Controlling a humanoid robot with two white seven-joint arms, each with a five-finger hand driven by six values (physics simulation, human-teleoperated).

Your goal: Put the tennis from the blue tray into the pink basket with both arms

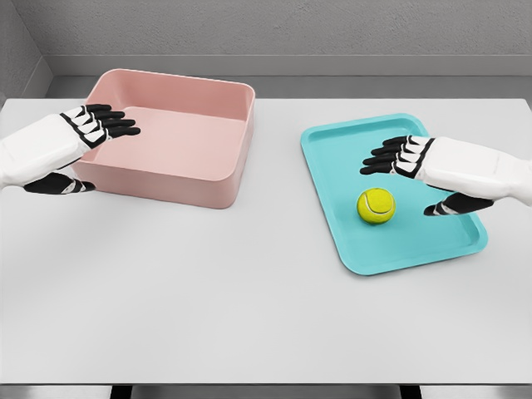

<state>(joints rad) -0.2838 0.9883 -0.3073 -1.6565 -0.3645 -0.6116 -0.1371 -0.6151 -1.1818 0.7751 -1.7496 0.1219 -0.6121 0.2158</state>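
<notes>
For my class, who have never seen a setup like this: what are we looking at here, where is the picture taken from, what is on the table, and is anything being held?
This is a computer-simulated robot shaped like a person, with two white arms ending in black-fingered hands. The single picture comes from a camera on the robot's head, looking down at a white table.

On the table's left stands a pink basket, with nothing visible inside. On the right lies a blue tray with a yellow tennis ball resting on it.

The left hand is at the basket's left rim, fingers spread. The right hand is over the tray, just beside the ball, fingers also open. Neither hand holds anything; the ball is not yet picked up.
</notes>
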